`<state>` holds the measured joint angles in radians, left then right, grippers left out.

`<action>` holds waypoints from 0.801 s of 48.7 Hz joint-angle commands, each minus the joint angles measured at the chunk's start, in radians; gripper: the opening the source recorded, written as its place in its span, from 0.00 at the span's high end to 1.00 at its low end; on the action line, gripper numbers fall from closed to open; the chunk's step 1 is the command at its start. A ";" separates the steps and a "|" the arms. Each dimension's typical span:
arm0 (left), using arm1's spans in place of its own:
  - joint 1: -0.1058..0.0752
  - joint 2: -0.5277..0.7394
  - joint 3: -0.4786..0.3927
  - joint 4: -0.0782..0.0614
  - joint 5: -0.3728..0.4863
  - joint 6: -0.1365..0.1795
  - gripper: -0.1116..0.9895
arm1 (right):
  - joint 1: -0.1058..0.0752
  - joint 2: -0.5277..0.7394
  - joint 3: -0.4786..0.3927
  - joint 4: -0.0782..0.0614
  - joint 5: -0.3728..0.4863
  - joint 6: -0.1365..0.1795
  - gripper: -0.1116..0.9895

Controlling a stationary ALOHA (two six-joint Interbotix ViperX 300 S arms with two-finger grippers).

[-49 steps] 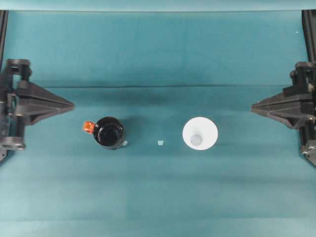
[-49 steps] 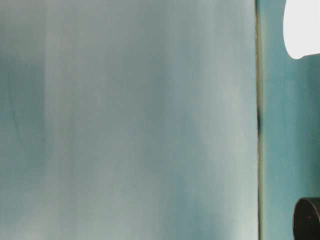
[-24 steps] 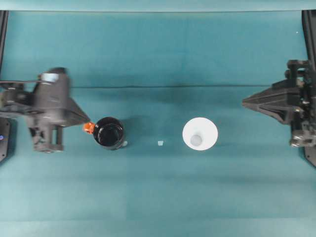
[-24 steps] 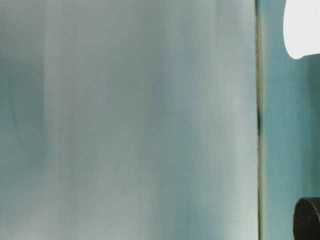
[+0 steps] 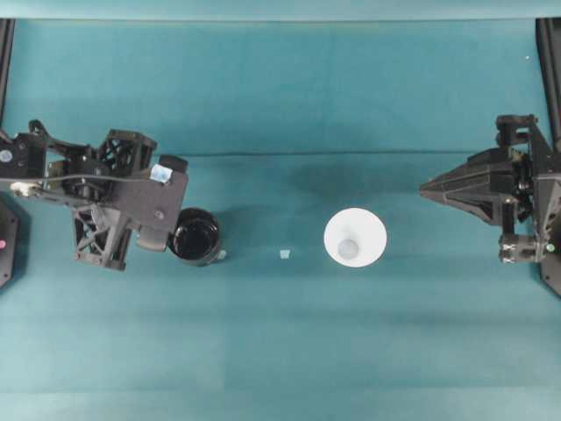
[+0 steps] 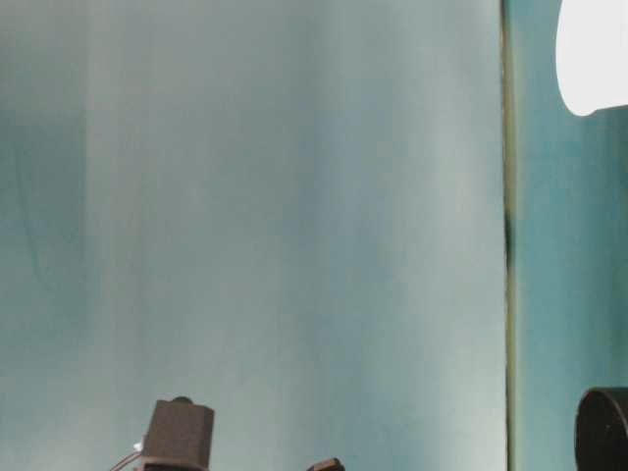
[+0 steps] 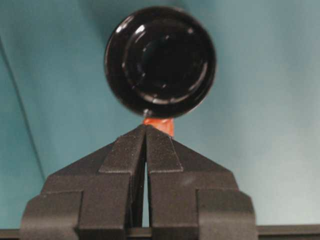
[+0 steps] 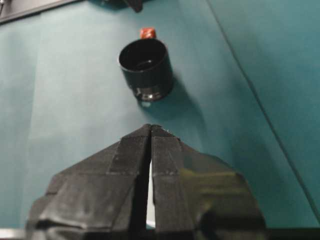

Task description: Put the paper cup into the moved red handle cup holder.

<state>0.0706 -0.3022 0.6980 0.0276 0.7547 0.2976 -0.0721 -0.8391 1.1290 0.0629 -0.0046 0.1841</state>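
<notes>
The red handle cup holder (image 5: 195, 236) and the paper cup (image 5: 355, 237) stand apart on the table (image 5: 280, 333), both holding nothing. The left wrist view shows the left hand (image 7: 145, 131) clenched just short of the orange-red handle (image 7: 160, 124), which the arm covers from overhead. The right hand (image 8: 150, 129) is clenched too.

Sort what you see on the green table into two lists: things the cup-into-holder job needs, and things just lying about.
Needed for the job:
- paper cup
- red handle cup holder
- left gripper, fingers shut, just short of the holder's handle
- right gripper, fingers shut

Just lying about:
- small pale scrap between cup and holder
</notes>
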 commanded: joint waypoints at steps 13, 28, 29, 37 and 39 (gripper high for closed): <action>0.009 0.014 -0.005 0.003 0.002 0.023 0.88 | -0.003 0.003 -0.018 0.000 -0.003 0.011 0.98; 0.009 0.014 -0.002 0.003 -0.003 0.015 0.87 | -0.003 0.003 -0.018 -0.002 -0.003 0.012 0.98; 0.009 0.014 0.000 0.003 -0.005 0.015 0.87 | -0.002 0.003 -0.018 -0.002 -0.003 0.012 0.98; 0.009 0.014 0.020 0.003 -0.012 0.017 0.68 | -0.002 0.003 -0.018 0.000 -0.003 0.014 0.98; 0.009 0.014 0.026 0.003 -0.017 0.014 0.57 | -0.003 0.003 -0.018 0.000 -0.003 0.015 0.98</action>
<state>0.0798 -0.2838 0.7240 0.0276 0.7501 0.3145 -0.0721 -0.8391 1.1290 0.0629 -0.0031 0.1871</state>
